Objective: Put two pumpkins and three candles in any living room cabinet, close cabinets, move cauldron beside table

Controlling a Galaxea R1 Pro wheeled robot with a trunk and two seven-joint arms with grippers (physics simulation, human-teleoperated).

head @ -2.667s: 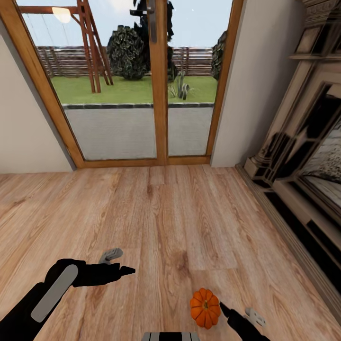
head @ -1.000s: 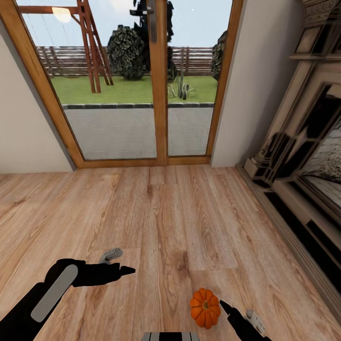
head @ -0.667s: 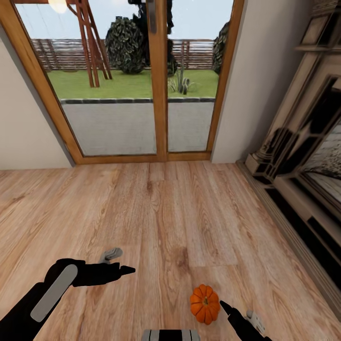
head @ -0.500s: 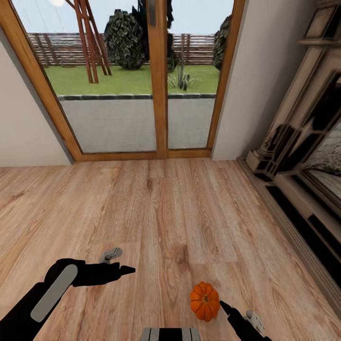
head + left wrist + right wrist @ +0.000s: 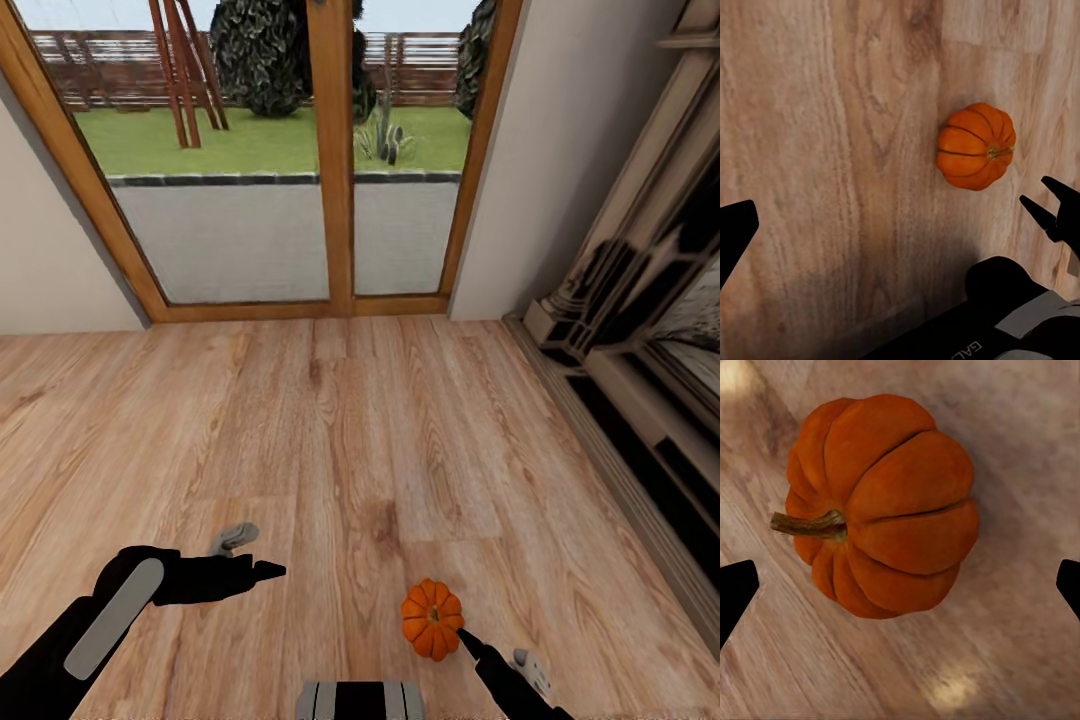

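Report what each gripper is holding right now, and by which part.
Nothing is held. The right gripper is open beside the pumpkin on the wooden floor, fingers not closed on it. The left gripper is open and empty.

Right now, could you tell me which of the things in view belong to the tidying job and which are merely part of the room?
Part of the job:
- pumpkin, on the wood floor
- right gripper, open, its fingers either side of the pumpkin

Just there:
- left gripper, open, holding nothing
- glass patio doors
- fireplace surround
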